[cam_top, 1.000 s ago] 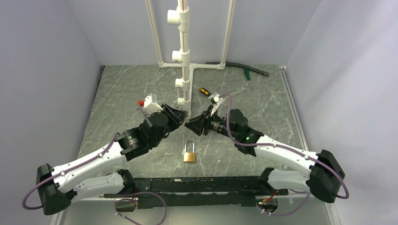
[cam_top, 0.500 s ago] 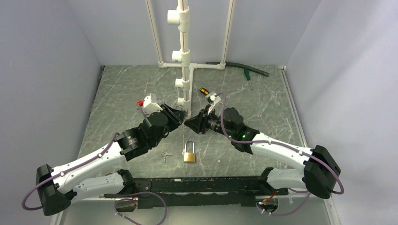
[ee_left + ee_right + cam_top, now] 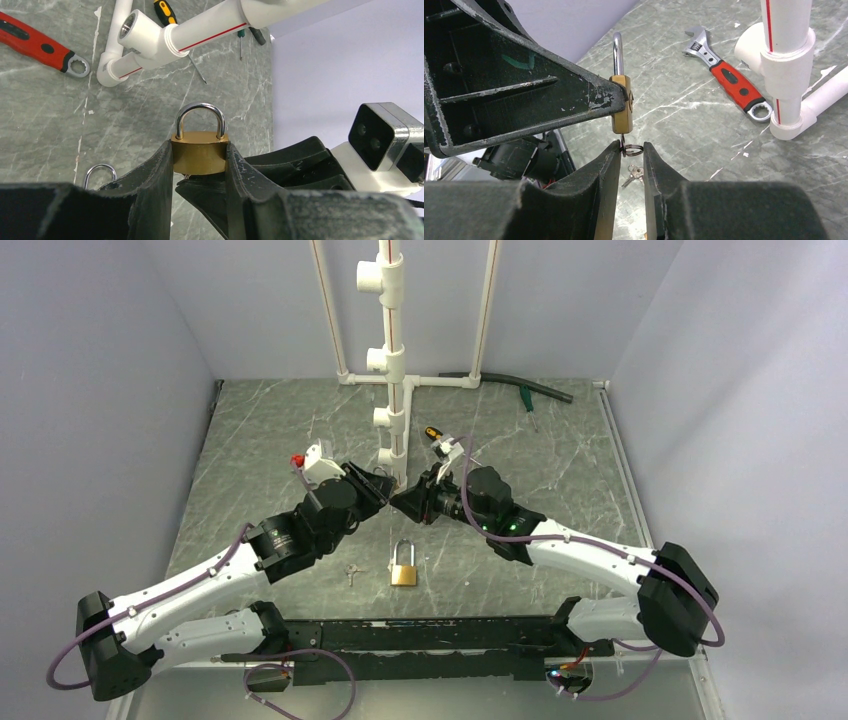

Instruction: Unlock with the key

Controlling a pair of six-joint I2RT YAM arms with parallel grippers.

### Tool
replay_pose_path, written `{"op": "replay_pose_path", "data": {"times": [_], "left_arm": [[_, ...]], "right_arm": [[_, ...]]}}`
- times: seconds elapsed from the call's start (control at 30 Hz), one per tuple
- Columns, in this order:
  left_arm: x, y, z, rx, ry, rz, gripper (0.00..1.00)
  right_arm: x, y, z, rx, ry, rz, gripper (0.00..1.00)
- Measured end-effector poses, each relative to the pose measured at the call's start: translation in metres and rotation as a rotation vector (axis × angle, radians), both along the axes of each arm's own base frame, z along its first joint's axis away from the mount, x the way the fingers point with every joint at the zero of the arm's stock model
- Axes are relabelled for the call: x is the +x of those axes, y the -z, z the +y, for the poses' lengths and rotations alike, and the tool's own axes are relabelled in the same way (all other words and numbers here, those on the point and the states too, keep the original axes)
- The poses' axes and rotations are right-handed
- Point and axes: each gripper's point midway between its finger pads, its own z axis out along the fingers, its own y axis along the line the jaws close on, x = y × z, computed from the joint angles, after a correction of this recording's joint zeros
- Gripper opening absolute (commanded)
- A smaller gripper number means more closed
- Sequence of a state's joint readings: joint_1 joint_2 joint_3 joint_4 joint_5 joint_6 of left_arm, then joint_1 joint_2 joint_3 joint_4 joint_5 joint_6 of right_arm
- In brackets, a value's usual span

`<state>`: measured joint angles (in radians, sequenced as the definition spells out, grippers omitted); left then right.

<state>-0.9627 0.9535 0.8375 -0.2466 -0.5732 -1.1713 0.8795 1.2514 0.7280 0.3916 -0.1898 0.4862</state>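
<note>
My left gripper (image 3: 199, 150) clamps the padlock (image 3: 200, 156) shackle-up; the key (image 3: 623, 141) hangs vertical under it, between my right gripper (image 3: 631, 146)'s near-closed jaws, can't tell if pinched.

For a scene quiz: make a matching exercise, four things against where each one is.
1 small padlock
2 large padlock
3 wrench
4 key ring

A on the table by the pipe
B between the right fingers
C on the table between left arm and right arm
D clamped in the left fingers

Pairs: 1-D, 2-C, 3-A, 4-B
</note>
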Motion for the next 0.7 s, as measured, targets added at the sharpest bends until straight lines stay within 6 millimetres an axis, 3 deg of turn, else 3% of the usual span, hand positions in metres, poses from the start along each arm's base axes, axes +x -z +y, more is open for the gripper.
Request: {"op": "replay_pose_path", "data": {"times": [0.23,0.63,0.7], "left_arm": [[-0.0002,0.0015,0.0008,0.003,-0.001,0.002,0.00],[-0.0002,0.0063,0.0029,0.006,-0.004,0.009,0.00],[0.0001,0.0073,0.0031,0.005,-0.004,0.010,0.00]], "right_arm": [[0.0015,0.0003,0.0018,-0.005,-0.003,-0.006,0.30],[0.0010,-0.0007,0.0033,-0.005,-0.013,-0.013,0.00],[0.0003,-0.0001,0.0038,-0.005,-0.018,-0.011,0.00]]}}
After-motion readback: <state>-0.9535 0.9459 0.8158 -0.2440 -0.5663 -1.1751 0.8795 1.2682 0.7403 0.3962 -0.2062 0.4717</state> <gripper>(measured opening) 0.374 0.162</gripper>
